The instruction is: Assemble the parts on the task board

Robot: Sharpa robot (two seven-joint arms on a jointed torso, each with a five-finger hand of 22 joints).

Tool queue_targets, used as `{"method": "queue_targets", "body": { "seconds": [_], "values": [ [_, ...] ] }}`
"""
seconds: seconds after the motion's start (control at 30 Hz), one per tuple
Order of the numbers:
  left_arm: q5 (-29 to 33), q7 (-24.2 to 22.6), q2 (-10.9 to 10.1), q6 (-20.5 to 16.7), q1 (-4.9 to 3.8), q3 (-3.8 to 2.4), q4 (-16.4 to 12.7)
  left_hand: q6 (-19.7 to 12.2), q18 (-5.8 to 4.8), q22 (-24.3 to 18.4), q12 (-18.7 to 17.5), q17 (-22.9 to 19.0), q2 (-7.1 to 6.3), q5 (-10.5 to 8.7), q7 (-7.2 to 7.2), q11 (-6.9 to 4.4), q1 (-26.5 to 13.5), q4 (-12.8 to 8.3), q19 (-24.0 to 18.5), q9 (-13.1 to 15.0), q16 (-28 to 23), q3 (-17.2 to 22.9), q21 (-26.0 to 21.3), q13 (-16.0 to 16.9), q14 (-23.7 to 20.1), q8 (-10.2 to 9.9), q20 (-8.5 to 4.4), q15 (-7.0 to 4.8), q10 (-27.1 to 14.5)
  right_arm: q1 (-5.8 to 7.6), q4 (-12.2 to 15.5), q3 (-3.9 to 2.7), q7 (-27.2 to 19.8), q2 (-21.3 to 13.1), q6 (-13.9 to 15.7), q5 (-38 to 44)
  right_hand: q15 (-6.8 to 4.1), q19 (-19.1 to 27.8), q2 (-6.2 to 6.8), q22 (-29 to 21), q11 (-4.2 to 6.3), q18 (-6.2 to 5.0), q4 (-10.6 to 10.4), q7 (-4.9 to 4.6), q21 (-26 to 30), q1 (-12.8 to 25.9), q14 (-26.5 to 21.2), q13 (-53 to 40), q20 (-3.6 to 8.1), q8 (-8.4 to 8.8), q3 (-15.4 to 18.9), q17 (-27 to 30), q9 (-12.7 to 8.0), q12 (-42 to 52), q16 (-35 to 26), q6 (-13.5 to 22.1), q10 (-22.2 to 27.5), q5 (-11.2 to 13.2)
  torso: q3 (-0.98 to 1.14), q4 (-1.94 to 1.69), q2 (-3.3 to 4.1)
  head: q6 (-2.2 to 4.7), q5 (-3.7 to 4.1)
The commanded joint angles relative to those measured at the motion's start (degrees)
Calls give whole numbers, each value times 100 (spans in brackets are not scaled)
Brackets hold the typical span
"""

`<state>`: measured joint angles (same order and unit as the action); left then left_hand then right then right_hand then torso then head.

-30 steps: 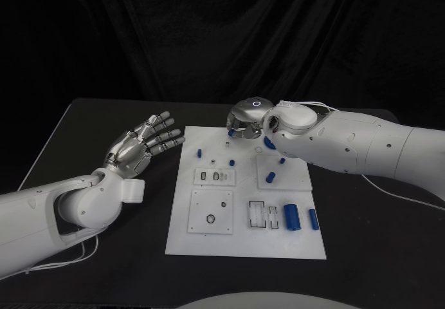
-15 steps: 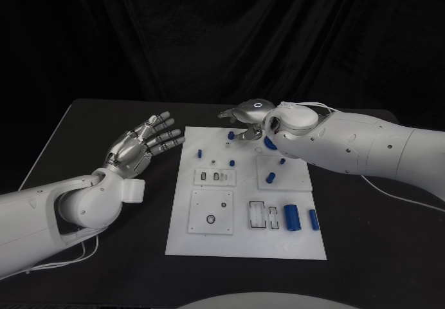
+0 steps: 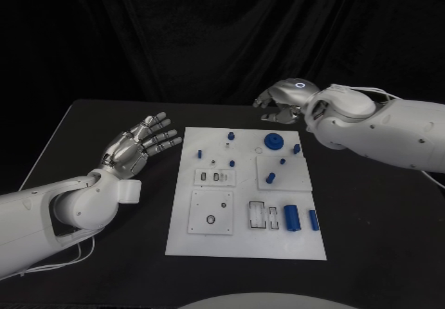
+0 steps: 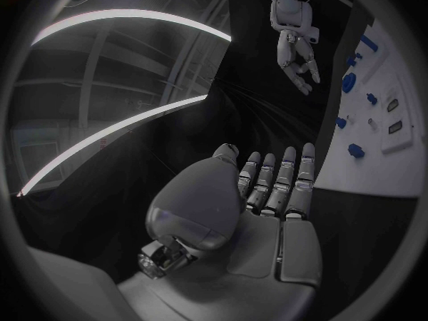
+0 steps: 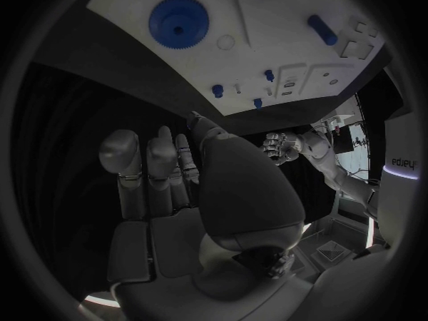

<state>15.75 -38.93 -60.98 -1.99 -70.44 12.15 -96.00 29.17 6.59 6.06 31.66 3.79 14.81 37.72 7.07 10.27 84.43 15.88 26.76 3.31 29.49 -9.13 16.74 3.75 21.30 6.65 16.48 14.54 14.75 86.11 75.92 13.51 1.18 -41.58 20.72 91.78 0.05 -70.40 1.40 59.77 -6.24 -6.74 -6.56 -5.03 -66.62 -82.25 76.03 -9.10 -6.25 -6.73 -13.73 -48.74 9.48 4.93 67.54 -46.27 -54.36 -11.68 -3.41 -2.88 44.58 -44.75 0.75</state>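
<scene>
Head view: the white task board (image 3: pixel 245 248) lies in the middle of the frame on the black tabletop (image 3: pixel 92 129). The left hand (image 3: pixel 139 145) sits left of the board's upper corner, palm up, fingers spread and holding nothing. The right hand (image 3: pixel 283 103) hangs at upper right, beyond the board's far edge and clear of it, fingers loosely curled with nothing in them. A round blue gear (image 3: pixel 274 141) lies near the board's upper right; a large blue cylinder (image 3: pixel 291 217) and a slimmer blue peg (image 3: pixel 314 219) lie at lower right, side by side.

Left wrist view: the left hand (image 4: pixel 259 200) fills the lower centre, fingers straight and slightly apart, empty. The board (image 4: pixel 392 171) runs along the right edge, the right hand (image 4: pixel 296 57) above it at upper centre.

Right wrist view: the right hand (image 5: pixel 170 185) takes up the middle, fingers bent, empty. The board (image 5: pixel 259 43) spans the top, the gear (image 5: pixel 178 21) at upper left.
</scene>
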Motion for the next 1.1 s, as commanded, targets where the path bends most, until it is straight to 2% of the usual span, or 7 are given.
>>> {"method": "queue_targets", "body": {
  "seconds": [0.03,0.27,0.37,0.47,0.87,0.93,1.1],
  "values": [
    [36,-79,4,77,-7,-5,-29,10,-74,-6,-8,-3,15,25,17,4,59,-4,-42,3,25,32,18,0,-5,3,6,18,-16,53,399,20,219,-478,-87,-335,-15,156,7,-208,18,-98,-27,-13,232,-69,-158,-31,-2,-41,-80,350,19,23,-277,-217,-108,-35,-8,24,-9,21,-12],
    [37,-54,24,107,-1,-5,15,17,-77,-7,-7,-2,14,37,23,2,73,-11,-46,4,33,58,17,1,-6,7,6,22,-17,47,730,60,358,-1140,-313,-402,3,621,132,-919,209,-257,-161,-62,1010,-85,-597,-315,-23,62,-236,1445,5,646,-1205,-405,-1051,13,-22,54,-26,-19,-8],
    [38,-51,45,128,1,-5,27,17,-78,-8,-2,-1,15,43,27,-1,80,-13,-49,5,37,71,17,2,-5,7,7,25,-16,-23,720,66,360,-1254,-300,-411,-202,808,135,-1483,484,-278,-304,-57,1742,2,-614,-1241,140,180,-135,1860,-30,1822,-1879,-522,-848,113,-23,57,-22,-9,-5],
    [37,-40,59,154,3,-5,30,13,-80,-8,-1,0,15,49,28,-3,88,-17,-50,4,44,87,18,2,-2,6,8,28,-18,-122,678,69,343,-1292,-260,-416,-209,593,214,-1500,503,-309,-428,-19,1932,10,-485,-2518,187,291,-62,1805,-75,3443,-2038,-466,-285,209,-20,35,-10,8,15],
    [37,4,61,207,7,-5,44,18,-84,-8,2,1,16,55,30,-2,98,-21,-52,5,53,110,18,3,3,7,9,33,-19,-373,415,70,336,-1019,-135,-420,-244,-175,212,161,563,-11,-789,-11,601,320,375,-5449,226,290,265,-1639,-80,6644,442,-380,-1093,479,1,41,-6,28,27],
    [37,11,65,214,7,-5,50,18,-86,-8,9,2,19,59,32,-1,106,-23,-53,5,60,130,20,4,6,8,9,37,-16,-385,378,70,374,-971,-123,-420,-193,-284,169,785,574,71,-848,-16,66,502,750,-6419,219,288,465,-2931,-72,7492,1400,-325,-1776,531,0,35,-6,29,38],
    [37,27,80,233,8,-5,72,19,-88,-8,13,2,20,61,33,1,111,-24,-54,5,65,143,20,4,8,8,9,39,-15,-405,286,69,429,-866,-72,-411,-163,-678,78,1740,503,253,-916,-56,-843,836,1328,-7881,151,282,714,-4030,-42,8419,2182,-325,-3288,529,-7,32,-1,44,49]
  ]
}}
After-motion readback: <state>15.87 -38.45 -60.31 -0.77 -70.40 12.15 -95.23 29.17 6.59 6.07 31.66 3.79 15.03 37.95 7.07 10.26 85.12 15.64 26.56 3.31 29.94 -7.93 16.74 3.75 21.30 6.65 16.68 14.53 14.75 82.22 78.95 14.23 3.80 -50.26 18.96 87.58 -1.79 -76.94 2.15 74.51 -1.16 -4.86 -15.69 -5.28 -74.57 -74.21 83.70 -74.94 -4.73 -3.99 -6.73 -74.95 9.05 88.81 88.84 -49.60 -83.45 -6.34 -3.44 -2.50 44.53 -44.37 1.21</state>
